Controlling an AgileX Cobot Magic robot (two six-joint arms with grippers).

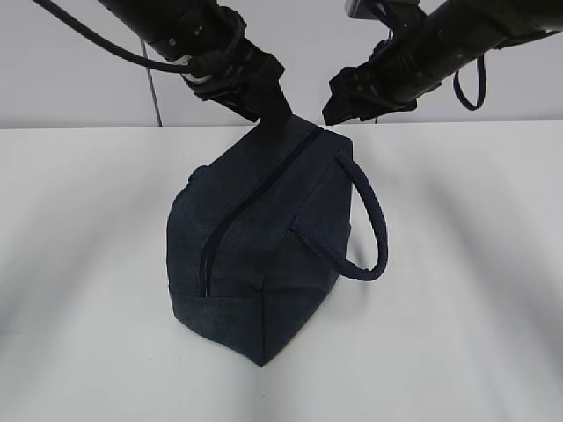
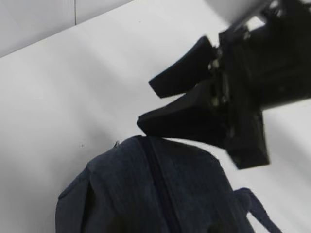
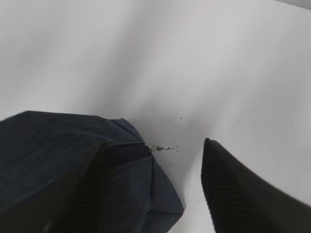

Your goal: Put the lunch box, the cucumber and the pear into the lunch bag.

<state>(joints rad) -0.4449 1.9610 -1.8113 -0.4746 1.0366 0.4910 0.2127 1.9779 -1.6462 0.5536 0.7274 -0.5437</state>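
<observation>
Looking at the navy lunch bag (image 1: 264,264) parked upright in the middle of the white table (image 1: 475,334), one bottom corner pointed at the exterior camera. Zipped shut all along the top as far as can be seen, with the zipper (image 1: 242,207) running from the near end up and over toward the far end. Got the padded handle (image 1: 374,229) looping out on the right side, hanging free.

Can see the left gripper (image 1: 271,110) coming down from upper left, right onto the far top end of the bag and touching the fabric there. Can't tell whether it's pinching or just resting (its own wrist view catches bag, table and the other gripper, but not its own fingers clearly), so calling that one unclear.

Found the right gripper (image 1: 332,104) just beside it, reaching in from upper right with fingers spread in a moderate wedge, holding nothing. From the left wrist view, lower finger looks to be just grazing the bag's top edge, though hard to be sure. Also spotted the small silver zipper pull (image 3: 163,148) in the right wrist view, poking out of the bag's end toward one dark finger.
</observation>
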